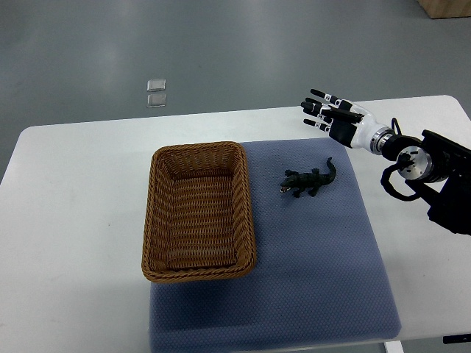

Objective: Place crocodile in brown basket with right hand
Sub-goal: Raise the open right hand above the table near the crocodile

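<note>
A small dark green toy crocodile (pixel 309 179) lies on the blue-grey mat (pixel 324 257), head toward the basket, tail up to the right. The brown wicker basket (pixel 156 220) stands on the mat's left side and holds nothing. My right hand (pixel 324 112) reaches in from the right edge and hovers above the table's far side, up and to the right of the crocodile. Its fingers are spread and hold nothing. The left arm does not show.
The white table (pixel 73 220) carries the mat and basket. Two small clear square pieces (pixel 156 93) lie on the grey floor beyond the table's far edge. A wooden box corner (pixel 445 7) shows at the top right.
</note>
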You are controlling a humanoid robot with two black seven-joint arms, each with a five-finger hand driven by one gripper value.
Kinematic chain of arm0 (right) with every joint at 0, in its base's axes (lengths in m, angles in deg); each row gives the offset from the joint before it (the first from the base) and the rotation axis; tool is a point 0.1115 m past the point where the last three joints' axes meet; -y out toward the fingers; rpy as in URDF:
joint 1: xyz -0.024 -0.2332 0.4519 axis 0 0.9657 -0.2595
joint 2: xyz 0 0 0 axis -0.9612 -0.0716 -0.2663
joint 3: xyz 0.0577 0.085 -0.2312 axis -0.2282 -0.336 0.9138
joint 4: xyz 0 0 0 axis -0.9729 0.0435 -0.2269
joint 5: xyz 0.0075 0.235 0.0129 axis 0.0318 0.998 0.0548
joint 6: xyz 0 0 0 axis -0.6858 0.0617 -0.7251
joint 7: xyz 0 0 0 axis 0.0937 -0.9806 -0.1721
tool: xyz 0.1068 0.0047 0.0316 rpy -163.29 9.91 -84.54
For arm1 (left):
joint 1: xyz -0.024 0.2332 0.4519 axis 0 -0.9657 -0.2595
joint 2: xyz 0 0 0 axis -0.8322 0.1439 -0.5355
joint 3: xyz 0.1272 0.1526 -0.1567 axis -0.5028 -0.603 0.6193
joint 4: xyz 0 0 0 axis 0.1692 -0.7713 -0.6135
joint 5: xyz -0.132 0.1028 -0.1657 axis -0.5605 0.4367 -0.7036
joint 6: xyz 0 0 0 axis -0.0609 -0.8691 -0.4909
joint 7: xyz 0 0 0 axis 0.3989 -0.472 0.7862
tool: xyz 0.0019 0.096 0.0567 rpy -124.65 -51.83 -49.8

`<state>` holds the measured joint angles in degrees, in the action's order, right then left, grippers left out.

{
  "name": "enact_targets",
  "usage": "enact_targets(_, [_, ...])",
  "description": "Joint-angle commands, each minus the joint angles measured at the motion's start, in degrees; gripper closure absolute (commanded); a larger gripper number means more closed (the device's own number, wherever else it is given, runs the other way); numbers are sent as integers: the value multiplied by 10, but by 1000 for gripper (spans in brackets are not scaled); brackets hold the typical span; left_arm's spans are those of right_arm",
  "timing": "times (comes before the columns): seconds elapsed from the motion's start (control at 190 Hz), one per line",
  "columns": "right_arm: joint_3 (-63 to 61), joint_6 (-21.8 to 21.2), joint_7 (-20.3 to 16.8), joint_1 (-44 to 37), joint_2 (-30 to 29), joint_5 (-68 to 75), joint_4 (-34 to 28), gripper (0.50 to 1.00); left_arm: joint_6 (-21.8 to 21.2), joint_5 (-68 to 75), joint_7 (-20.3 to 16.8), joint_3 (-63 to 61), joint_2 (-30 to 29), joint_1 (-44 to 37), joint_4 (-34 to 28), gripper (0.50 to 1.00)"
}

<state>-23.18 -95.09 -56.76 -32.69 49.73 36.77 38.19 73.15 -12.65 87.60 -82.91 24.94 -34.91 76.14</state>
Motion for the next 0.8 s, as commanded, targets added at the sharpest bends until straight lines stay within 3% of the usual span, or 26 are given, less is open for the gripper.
enact_targets(0.0, [0, 0, 0, 2, 1, 1, 0, 572, 0, 0, 0, -1, 0, 0, 0, 500])
enact_targets(0.295, [3, 8, 6, -6, 10, -30, -1, 572, -1, -1, 2, -1, 0, 0, -1, 500])
enact_targets(0.543, [1, 16, 75, -5, 11, -138, -3, 572, -1, 0, 2, -1, 0, 0, -1, 500])
enact_targets(0.796, [0, 10, 113, -10, 9, -202, -18, 572, -1, 0, 2, -2, 0, 0, -1, 500])
